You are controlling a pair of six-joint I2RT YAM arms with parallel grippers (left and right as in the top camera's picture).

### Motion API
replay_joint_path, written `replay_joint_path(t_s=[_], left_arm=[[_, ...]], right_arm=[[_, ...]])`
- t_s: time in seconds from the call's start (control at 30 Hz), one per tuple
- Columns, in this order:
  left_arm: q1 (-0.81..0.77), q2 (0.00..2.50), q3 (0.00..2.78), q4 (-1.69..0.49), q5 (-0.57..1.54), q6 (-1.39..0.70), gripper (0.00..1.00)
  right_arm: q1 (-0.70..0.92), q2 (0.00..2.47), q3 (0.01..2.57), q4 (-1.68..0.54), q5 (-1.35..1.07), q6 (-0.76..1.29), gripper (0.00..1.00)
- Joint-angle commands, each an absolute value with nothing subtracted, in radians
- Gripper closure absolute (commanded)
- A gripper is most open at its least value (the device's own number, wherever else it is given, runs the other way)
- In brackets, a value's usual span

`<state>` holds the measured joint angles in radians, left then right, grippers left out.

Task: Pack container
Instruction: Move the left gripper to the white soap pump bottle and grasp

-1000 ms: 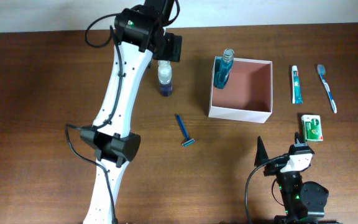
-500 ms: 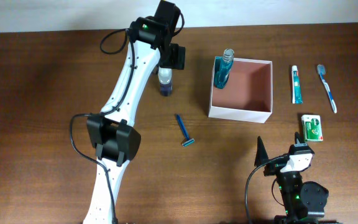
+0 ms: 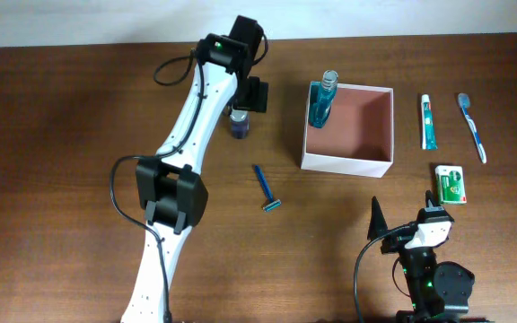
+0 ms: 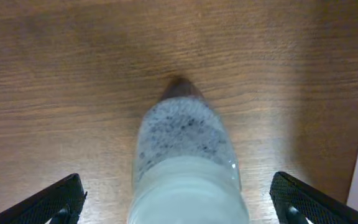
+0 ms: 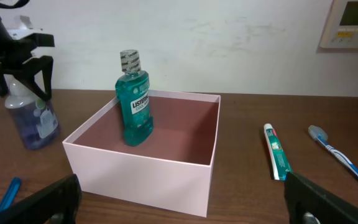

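Note:
The container (image 3: 346,163), a square white box with a pink-brown inside (image 5: 143,173), stands right of the table's middle. A teal mouthwash bottle (image 3: 322,101) stands upright in its far-left corner (image 5: 135,103). A clear bottle of bluish liquid (image 3: 238,125) stands upright left of the box (image 5: 33,123). My left gripper (image 3: 241,109) is open and straddles that bottle (image 4: 188,158), with both fingers (image 4: 59,200) clear of its sides. Near the front edge, my right gripper (image 3: 405,221) is open and empty, facing the box's near wall (image 5: 184,208).
A blue razor (image 3: 267,188) lies in front of the bluish bottle. A toothpaste tube (image 3: 428,121), a toothbrush (image 3: 472,126) and a small green packet (image 3: 452,184) lie right of the box. The left arm stretches across the table's left half.
My left arm has come down over the bluish bottle, so its fingers now stand on either side of it. The right arm has not moved.

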<state>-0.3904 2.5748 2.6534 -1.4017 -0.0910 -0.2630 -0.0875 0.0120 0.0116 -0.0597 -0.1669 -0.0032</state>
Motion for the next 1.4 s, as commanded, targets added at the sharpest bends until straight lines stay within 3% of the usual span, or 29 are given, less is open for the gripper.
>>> replay_joint_path(t_s=[0.0,0.3,0.73,0.87,1.13,1.37], left_arm=[[-0.383,2.577,2.651,-1.385,-0.075,-0.276,0.02],[-0.382,2.577,2.651,-1.333,-0.075,-0.275,0.03],[-0.382,2.577,2.652,-1.368,-0.075,-0.268,0.36],[-0.382,2.577,2.652,-1.393,-0.075,-0.268,0.37],[-0.382,2.577,2.653,-1.395,-0.075,-0.268,0.54],[-0.382,2.577,2.712,-1.398,-0.075,-0.268,0.6]], right_arm=[[-0.079,0.004,0.006,-0.064,-0.162,-0.003,0.01],[-0.079,0.004,0.006,-0.064,-0.162,-0.003,0.02],[-0.079,0.004,0.006,-0.064,-0.162,-0.003,0.01],[-0.079,0.004,0.006,-0.064,-0.162,-0.003,0.01],[-0.079,0.004,0.006,-0.064,-0.162,-0.003,0.01],[-0.079,0.004,0.006,-0.064,-0.162,-0.003,0.01]])
